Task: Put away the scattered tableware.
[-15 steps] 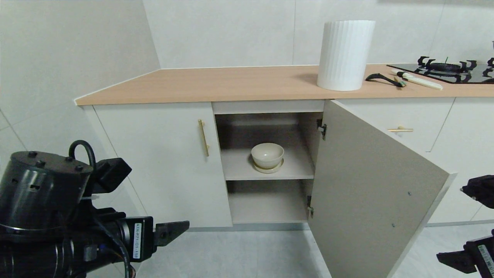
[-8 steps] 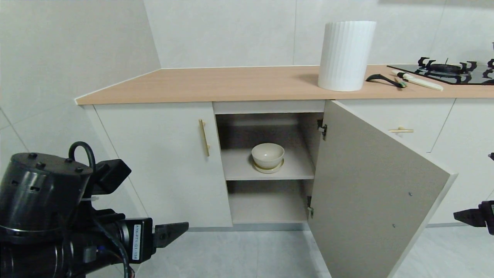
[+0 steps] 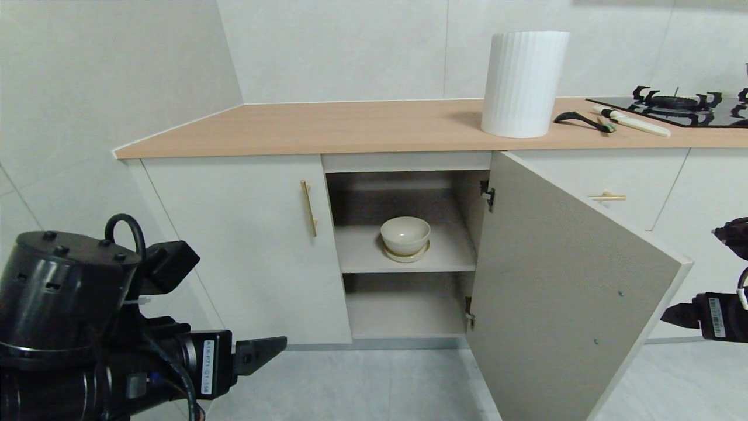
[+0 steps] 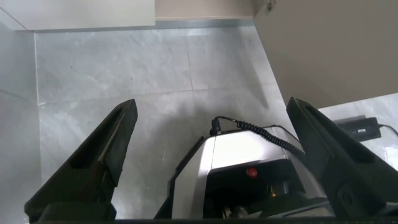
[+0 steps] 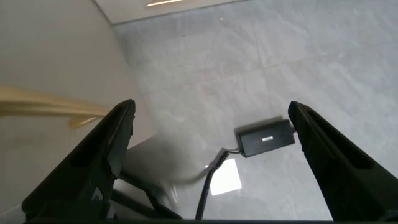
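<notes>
Since the cupboard door stands swung wide, you can see straight in to the bowl, upright on a small saucer on the upper shelf; most of the saucer is hidden under the bowl, so just its rim peeks out. The lower shelf sits in shadow below. Up on the wooden counter, right of a tall white ribbed container, lie a black curved utensil and a pale-handled one, touching or nearly so. From where I stand I cannot tell what kind they are. Just behind them is the black stove, cut off at the edge. Both arms hang low, well away from the bowl. The left gripper is down by the closed door with the gold handle, its fingers spread wide over the grey floor with nothing between them. The right gripper is out beyond the open door, also spread wide and holding nothing, above a small black box with a cable on the floor.
</notes>
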